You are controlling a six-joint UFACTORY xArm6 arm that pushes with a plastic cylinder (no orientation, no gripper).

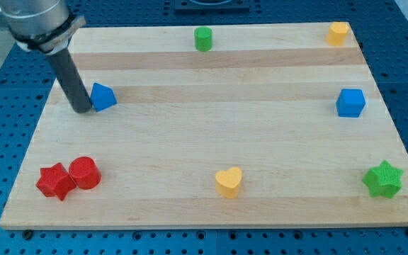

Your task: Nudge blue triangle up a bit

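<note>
Nearest the view's bottom sit a yellow heart-shaped block [229, 181], a red star-shaped block [54, 180] touching a red cylinder block [86, 172], and a green star-shaped block [383, 178], all on the pale wooden board [211, 127]. I carry no fingers to open or close, only a dark rod; my tip [81, 110] rests just beside the blue triangle block [102, 96], on its left, at the view's left. A blue cube block [350, 103] lies at the right, while a green cylinder block [202, 38] and a yellow block [338, 32] stand near the top.
</note>
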